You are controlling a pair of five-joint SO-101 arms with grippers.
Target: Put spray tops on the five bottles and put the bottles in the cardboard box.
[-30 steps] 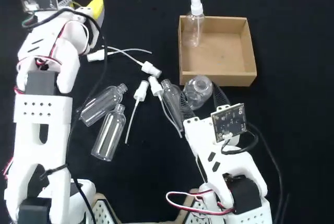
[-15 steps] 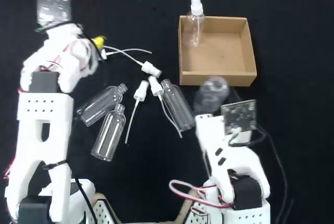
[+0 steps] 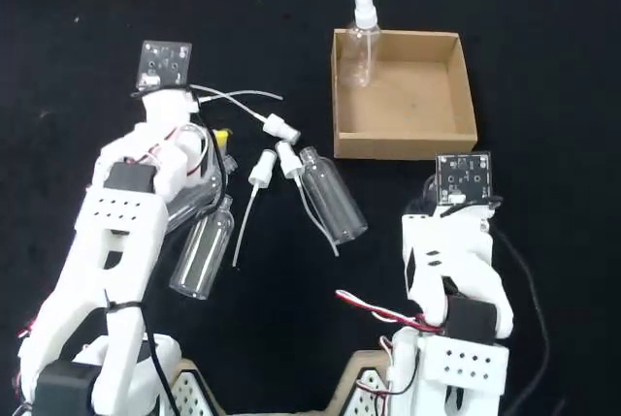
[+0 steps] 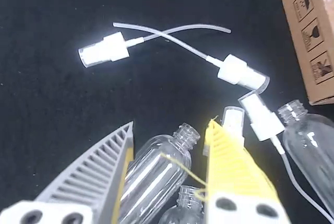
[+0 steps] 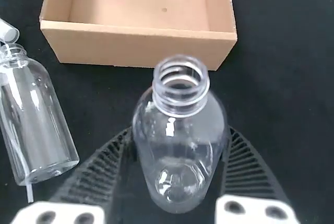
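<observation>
Clear bottle (image 5: 180, 114) clamped in right gripper (image 5: 178, 132), long axis in line with the fingers, open neck pointing at the cardboard box (image 5: 135, 41) just ahead; whether it clears the table (image 3: 543, 96) is hard to judge. Left gripper (image 4: 171, 125) spread wide, its fingers either side of a lying bottle (image 4: 156, 174) whose neck points toward loose spray tops (image 4: 104, 54). Capped bottle (image 3: 359, 43) upright in the box's far corner. Table surface black; a strip of room shows beyond its far edge.

Black handling pictograms in row on cardboard box (image 4: 308, 36) outer wall, beyond left gripper (image 4: 171, 126) jaws, yellow-jaw side. No legible words, numbers.
</observation>
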